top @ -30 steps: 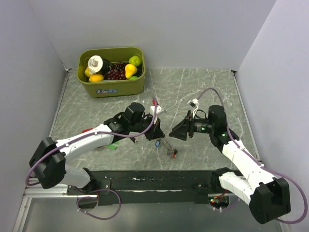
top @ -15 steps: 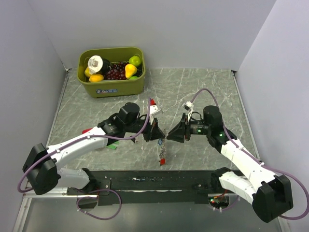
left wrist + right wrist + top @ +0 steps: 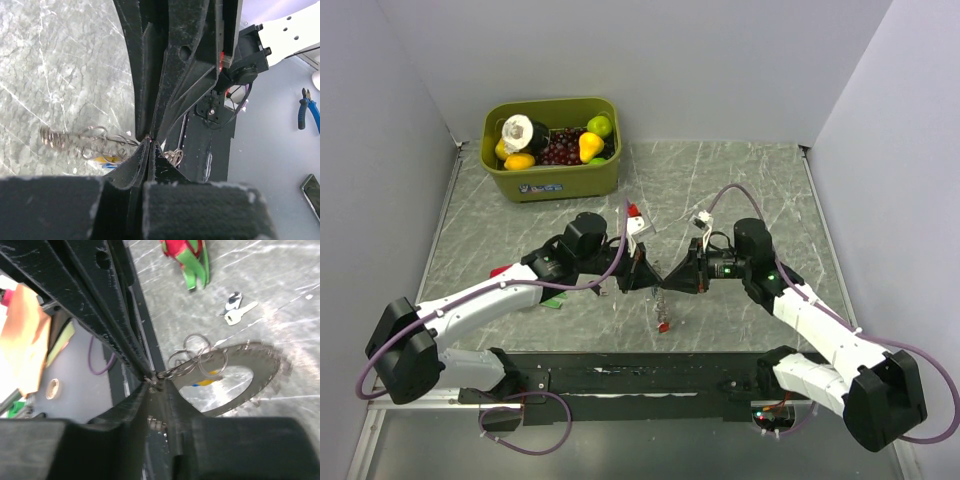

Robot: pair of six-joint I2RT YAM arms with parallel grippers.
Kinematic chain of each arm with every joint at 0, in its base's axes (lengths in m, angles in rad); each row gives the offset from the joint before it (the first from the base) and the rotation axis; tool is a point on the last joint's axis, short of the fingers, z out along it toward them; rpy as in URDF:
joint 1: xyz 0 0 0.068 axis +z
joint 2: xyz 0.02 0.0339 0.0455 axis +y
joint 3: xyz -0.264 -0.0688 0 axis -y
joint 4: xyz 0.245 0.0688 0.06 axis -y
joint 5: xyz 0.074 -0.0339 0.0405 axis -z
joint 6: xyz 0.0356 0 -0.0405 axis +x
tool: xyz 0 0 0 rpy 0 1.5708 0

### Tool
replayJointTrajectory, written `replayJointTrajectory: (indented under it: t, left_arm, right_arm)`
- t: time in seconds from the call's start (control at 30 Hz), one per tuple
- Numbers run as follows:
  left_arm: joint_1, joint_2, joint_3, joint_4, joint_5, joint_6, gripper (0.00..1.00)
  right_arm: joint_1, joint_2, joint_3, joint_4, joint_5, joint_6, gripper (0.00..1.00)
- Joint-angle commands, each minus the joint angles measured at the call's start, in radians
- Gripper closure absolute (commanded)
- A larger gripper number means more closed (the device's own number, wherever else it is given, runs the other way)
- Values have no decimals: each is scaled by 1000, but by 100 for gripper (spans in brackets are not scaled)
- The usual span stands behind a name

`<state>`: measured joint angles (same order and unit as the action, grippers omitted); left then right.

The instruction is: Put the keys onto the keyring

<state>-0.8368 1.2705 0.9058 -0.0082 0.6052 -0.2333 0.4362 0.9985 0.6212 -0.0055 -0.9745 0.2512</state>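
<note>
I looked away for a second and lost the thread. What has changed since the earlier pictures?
The right gripper moved left until its fingers met those of the left gripper tip to tip. Both now seem to pinch the keyring. Its coiled chain, first strung out slantwise between the arms, now hangs straight below that point. The green bin stayed put.

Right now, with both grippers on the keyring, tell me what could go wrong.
1. Left gripper and right gripper pinch the keyring at nearly one spot; a pull could slip the thin wire or make the grippers collide.
2. The keyring's coiled chain hangs loose below; a jerk could swing it.
3. Two loose keys lie apart, not yet threaded, easy to miss.
</note>
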Motion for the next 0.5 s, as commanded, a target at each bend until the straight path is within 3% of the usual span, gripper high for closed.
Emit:
replayJointTrajectory:
  t: [0.0,0.07,0.1,0.33,0.43,0.47]
  left_arm:
    - [-7,-28,11,97,59,-23,99]
    - [-7,-23,7,99,61,-26,99]
    - [-7,-23,5,106,61,-27,99]
    - [4,-69,-30,135,-19,-57,96]
    - [25,-100,-45,163,-42,-86,76]
    - [31,-109,-53,171,-45,-106,61]
  right_arm:
    - [9,0,29,88,-9,28,82]
    - [9,-6,29,96,-10,45,89]
    - [10,-15,34,96,-10,48,100]
    - [10,-64,49,50,65,30,100]
    - [10,-73,52,50,77,33,100]
    - [9,-80,52,64,79,36,100]
